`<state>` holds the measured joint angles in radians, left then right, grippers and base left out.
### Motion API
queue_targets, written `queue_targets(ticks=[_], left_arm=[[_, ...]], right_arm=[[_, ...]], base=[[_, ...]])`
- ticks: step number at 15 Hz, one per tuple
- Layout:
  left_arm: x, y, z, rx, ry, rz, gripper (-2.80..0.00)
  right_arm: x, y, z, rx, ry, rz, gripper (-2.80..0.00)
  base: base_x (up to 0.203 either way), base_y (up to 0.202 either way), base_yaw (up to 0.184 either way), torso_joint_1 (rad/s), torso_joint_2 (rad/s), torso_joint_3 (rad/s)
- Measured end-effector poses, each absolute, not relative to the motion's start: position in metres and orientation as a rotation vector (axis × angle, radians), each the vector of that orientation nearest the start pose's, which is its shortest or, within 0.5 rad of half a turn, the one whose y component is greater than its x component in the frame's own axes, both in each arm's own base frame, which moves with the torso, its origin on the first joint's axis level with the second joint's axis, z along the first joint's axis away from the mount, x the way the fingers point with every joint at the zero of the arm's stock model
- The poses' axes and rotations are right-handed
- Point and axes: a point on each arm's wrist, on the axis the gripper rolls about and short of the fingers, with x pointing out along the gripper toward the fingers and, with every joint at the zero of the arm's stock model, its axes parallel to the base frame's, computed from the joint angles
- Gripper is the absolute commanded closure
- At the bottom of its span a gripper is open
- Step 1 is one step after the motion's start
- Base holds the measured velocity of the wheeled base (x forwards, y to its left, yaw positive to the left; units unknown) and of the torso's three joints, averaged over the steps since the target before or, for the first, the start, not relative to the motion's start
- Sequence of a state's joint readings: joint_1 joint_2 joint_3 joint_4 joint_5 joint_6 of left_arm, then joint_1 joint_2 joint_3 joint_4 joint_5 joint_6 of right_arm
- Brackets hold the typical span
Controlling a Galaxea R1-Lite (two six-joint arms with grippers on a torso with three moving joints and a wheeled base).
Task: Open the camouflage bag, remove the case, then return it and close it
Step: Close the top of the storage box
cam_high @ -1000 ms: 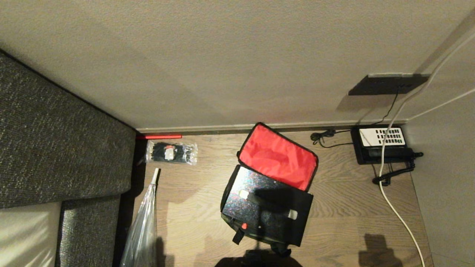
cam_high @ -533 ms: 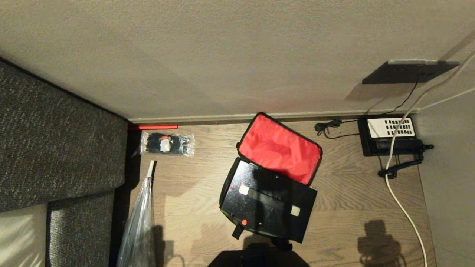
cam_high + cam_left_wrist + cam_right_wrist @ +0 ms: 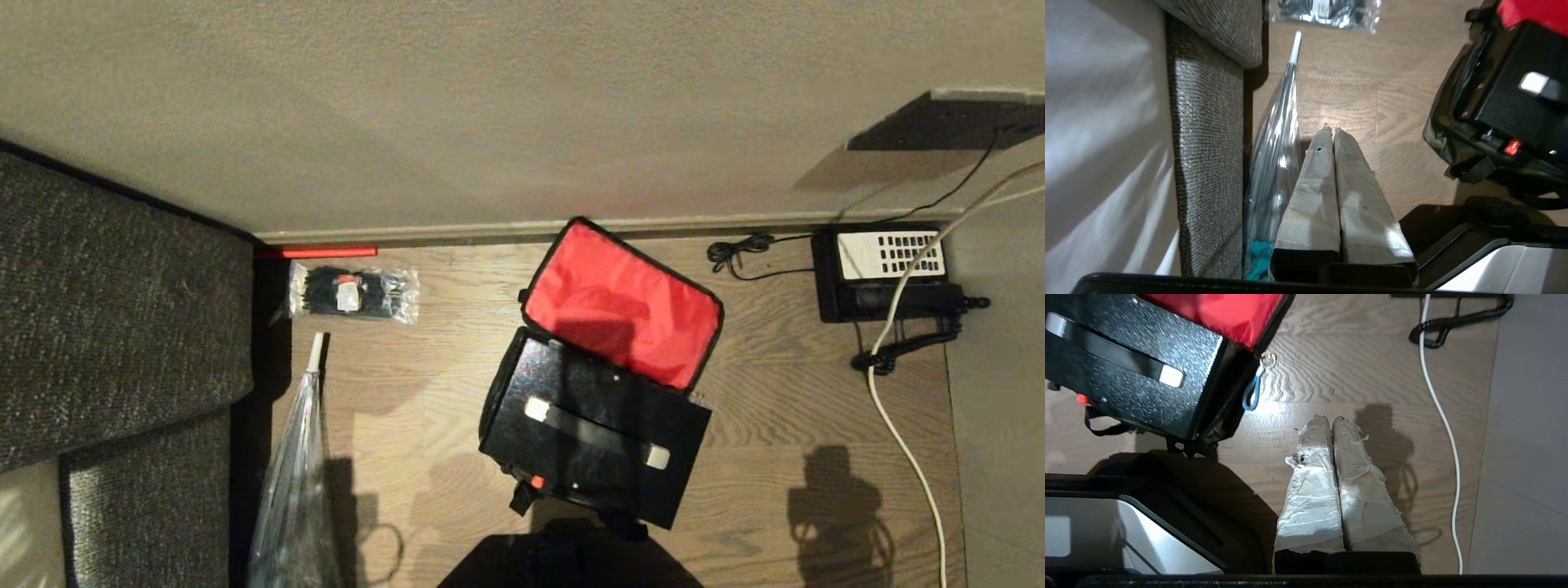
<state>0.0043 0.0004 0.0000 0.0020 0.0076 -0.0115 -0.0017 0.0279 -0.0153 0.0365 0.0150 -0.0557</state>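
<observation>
The bag lies on the wood floor, lid thrown open toward the wall with its red lining up. A black case with a black handle fills the bag's mouth.

Left of the bag: a packet of cable ties near the skirting, a clear folded umbrella nearer the robot, then a grey sofa. Right of the bag: a desk phone against the wall, with a white cable running across the floor past it.

Nothing lies on the case or across the lid.

The left gripper hangs above bare floor between umbrella and bag, fingers pressed together, empty. The right gripper hangs above bare floor between bag and white cable, fingers likewise closed on nothing. Neither touches the bag.
</observation>
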Motion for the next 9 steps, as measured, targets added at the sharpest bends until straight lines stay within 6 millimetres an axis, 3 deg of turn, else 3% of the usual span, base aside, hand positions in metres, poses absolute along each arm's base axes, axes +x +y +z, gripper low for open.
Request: queue_targets(ticks=[6, 9], left_arm=[[-0.0228, 0.0001, 0.0753, -0.012, 0.002, 0.012, 0.0], [-0.0228, 0.0001, 0.0752, -0.012, 0.003, 0.012, 0.0]], right_arm=[[-0.0218, 0.0004, 0.0767, -0.057, 0.049, 0.015, 0.0], [-0.0218, 0.0004, 0.0762, -0.057, 0.054, 0.014, 0.0]], base=[[0.0, 0.0, 0.0, 0.004, 0.0, -0.198], [0.0, 0.0, 0.0, 0.003, 0.01, -0.074]])
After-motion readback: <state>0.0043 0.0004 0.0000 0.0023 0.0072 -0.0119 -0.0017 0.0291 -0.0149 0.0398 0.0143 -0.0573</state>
